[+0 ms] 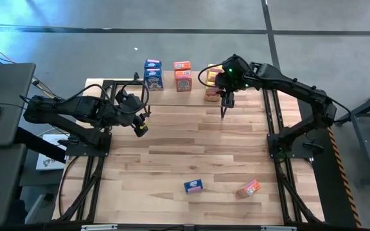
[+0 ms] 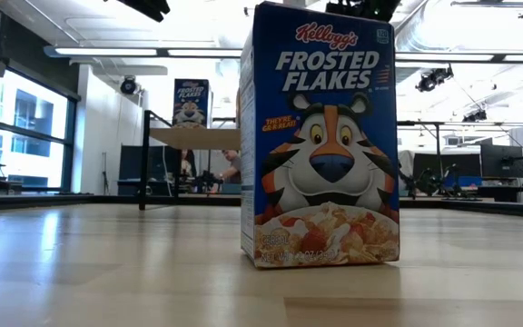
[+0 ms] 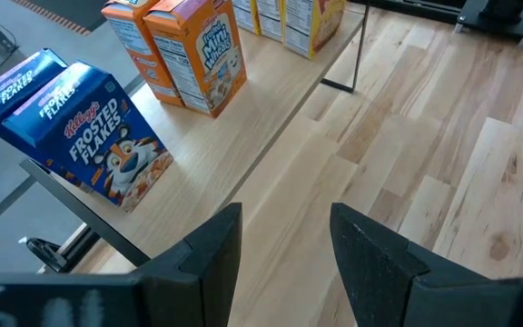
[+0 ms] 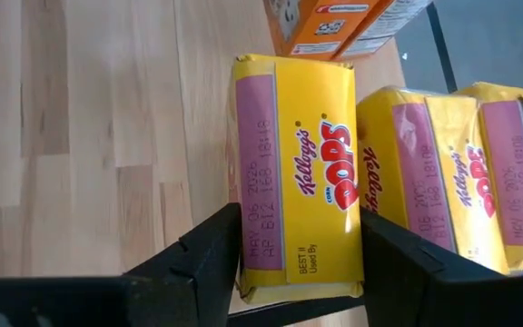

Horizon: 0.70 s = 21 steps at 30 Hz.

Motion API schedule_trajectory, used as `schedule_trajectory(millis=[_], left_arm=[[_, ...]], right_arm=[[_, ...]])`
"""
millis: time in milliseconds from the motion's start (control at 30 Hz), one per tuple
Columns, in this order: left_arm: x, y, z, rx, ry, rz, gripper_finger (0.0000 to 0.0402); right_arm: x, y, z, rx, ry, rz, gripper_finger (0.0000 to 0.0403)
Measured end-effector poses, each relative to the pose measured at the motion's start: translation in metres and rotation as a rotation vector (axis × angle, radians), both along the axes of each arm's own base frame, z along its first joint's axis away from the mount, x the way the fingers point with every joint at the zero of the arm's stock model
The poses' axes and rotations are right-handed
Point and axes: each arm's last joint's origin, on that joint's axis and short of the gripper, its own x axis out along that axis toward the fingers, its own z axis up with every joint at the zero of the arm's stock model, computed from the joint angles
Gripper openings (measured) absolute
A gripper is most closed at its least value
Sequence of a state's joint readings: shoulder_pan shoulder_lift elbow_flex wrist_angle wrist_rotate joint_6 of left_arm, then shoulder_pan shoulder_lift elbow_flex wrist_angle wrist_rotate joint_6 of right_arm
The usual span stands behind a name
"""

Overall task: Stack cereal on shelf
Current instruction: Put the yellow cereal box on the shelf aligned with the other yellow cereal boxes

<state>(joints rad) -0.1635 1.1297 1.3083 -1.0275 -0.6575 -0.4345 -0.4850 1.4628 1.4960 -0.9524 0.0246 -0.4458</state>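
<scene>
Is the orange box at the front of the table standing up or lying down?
Lying down. In the high view the orange box lies flat and slanted on the table, right of the blue box.

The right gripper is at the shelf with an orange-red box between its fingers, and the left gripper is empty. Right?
Not quite: the right wrist view shows the right gripper around a yellow Corn Pops box, not an orange-red one. It is at the shelf, and the left gripper is open and empty.
</scene>
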Motion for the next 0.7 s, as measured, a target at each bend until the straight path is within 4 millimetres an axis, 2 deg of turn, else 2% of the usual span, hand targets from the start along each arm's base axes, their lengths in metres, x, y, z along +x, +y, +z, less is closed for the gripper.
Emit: schedule_trajectory(millis=[400,700], left_arm=[[0.0000,0.0000,0.0000,0.000,0.000,0.000,0.0158],[0.0000,0.0000,0.0000,0.000,0.000,0.000,0.0158]], right_arm=[[-0.0055,-0.0035,0.0023,0.005,-0.006,-0.008,0.0184],[-0.0055,-0.0033,0.0023,0.007,-0.007,-0.006,0.0206]])
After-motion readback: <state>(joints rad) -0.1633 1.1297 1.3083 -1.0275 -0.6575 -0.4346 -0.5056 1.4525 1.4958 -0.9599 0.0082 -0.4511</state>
